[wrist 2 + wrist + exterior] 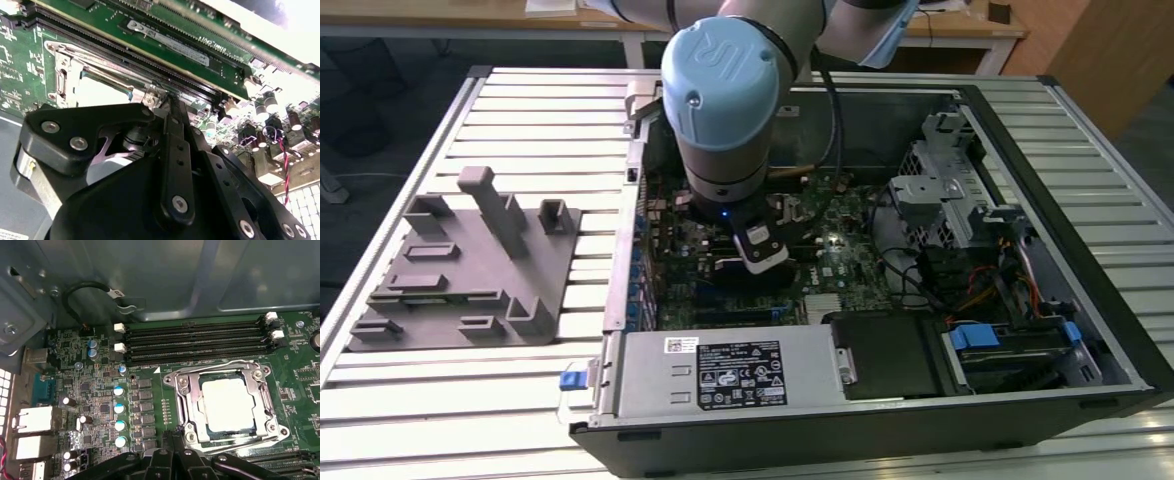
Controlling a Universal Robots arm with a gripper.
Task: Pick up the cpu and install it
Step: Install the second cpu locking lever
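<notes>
The cpu [229,404] is a pale silver-white square lying flat inside the metal socket frame [187,405] on the green motherboard. In the second wrist view the cpu [102,92] shows as a bright patch inside the same frame. My gripper [173,437] hovers just beside the socket's edge, its black fingers pressed together and holding nothing. In the second wrist view the gripper [161,97] ends right at the socket's corner. The exterior view has the gripper [761,255] low inside the open computer case [1067,330], with the arm covering the socket.
Black memory slots [195,342] run along one side of the socket. A grey plastic block with upright posts [467,260] lies on the slatted table at the exterior view's left. A drive cage [947,190], cables and a power supply [720,375] crowd the case.
</notes>
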